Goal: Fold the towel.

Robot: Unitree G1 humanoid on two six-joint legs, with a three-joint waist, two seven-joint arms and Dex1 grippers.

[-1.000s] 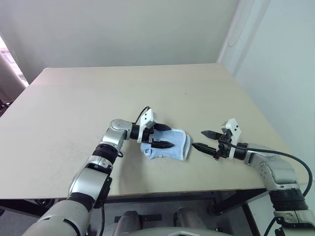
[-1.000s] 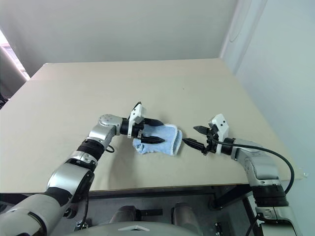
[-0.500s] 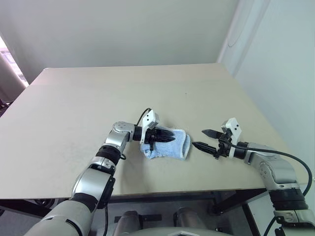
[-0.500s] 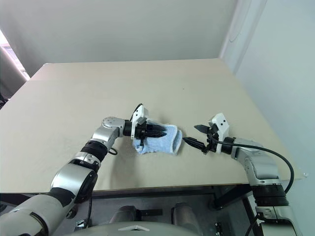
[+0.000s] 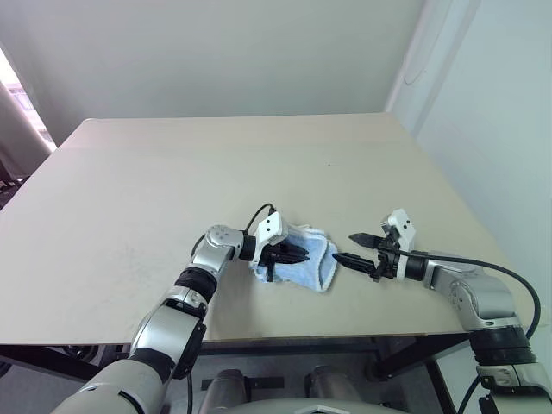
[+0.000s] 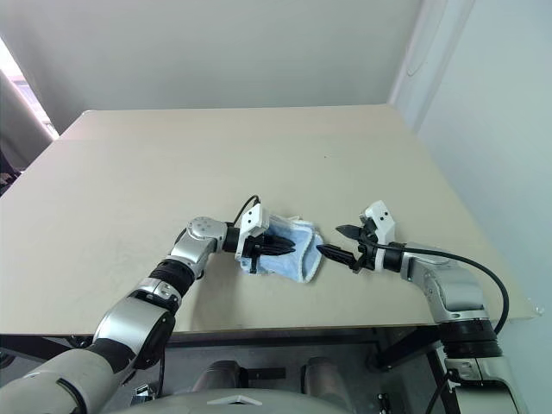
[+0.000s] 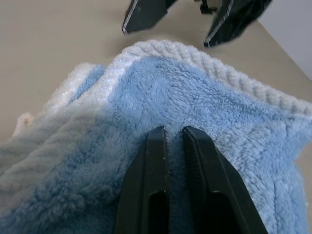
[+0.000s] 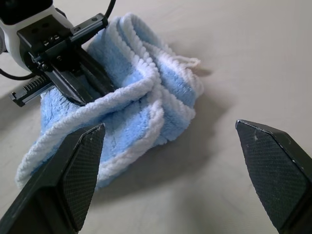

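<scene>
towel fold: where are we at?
Done: the towel already lies bunched in several layers near the table's front edge, not a neat fold. In hand: the left gripper is shut, pinching the top layer. Left: the right gripper hangs open beside the towel; squaring the fold remains.

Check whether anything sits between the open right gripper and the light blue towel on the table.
Nothing visible does. The lower fingertip of the open right gripper reaches the near edge of the bunched light blue terry towel with white edging. The left gripper is shut on the towel's other side, away from that edge.
</scene>
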